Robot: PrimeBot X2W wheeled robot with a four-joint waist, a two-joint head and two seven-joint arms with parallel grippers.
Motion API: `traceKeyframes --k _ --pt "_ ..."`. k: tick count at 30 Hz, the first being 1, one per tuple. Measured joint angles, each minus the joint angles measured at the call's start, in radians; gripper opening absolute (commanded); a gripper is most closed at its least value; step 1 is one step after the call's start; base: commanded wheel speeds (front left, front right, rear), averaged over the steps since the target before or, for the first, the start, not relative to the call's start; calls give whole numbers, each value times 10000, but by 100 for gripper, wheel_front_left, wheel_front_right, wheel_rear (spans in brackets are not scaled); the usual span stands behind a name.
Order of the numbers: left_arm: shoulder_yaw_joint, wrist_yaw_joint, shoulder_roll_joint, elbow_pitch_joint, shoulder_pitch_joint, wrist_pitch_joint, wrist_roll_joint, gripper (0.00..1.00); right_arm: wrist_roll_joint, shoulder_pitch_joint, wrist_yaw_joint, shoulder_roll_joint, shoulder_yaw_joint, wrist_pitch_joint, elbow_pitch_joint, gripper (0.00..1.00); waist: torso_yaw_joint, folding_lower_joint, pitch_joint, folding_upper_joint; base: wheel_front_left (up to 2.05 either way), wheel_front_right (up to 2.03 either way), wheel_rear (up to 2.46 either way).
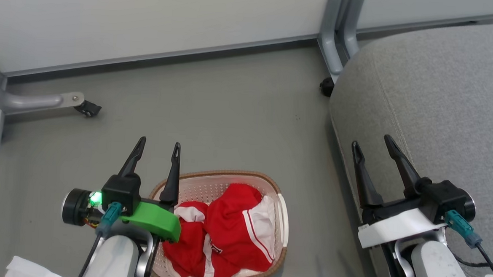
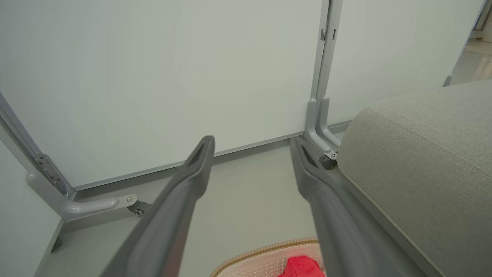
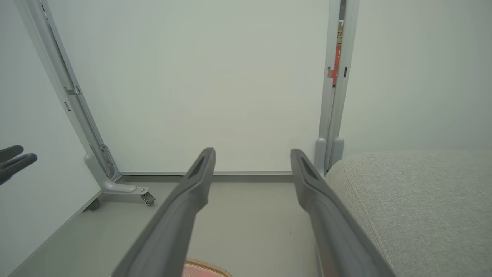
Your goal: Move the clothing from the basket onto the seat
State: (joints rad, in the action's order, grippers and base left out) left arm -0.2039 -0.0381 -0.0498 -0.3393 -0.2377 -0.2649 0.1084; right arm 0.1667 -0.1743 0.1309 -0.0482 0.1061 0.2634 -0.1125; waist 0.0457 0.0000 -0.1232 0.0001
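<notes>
Lying bunched in the cream perforated plastic basket (image 1: pixel 228 172) at six o'clock, the red-and-white clothing (image 1: pixel 229 230) seems tangled; left claw (image 1: pixel 160 141) and right claw (image 1: pixel 371 141) gape empty. Garments lifted together could spill short of the light-grey fabric seat (image 1: pixel 441 123).

A plain grey floor (image 1: pixel 231 112) is bounded at twelve o'clock by pale, matte partition panels (image 1: pixel 151 15). A grey metal foot (image 1: pixel 41 101) with a black caster (image 1: pixel 88 109) is seen at nine o'clock, and a grey post (image 1: pixel 340 42) at one o'clock. Soft, even light is cast throughout.
</notes>
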Motion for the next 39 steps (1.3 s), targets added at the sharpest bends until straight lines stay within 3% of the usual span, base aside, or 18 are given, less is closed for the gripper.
traceKeyframes --k 15,39 --pt "-752 -673 -291 -2238 -2124 2 -627 100 347 -1451 0 -10 324 2 840 100 1367 0 -2238 0 0 0 0" --pt "-1505 -861 -1168 -6314 -4772 2 -911 100 516 -3098 0 -10 543 4 1544 100 2484 0 -6058 0 0 0 0"
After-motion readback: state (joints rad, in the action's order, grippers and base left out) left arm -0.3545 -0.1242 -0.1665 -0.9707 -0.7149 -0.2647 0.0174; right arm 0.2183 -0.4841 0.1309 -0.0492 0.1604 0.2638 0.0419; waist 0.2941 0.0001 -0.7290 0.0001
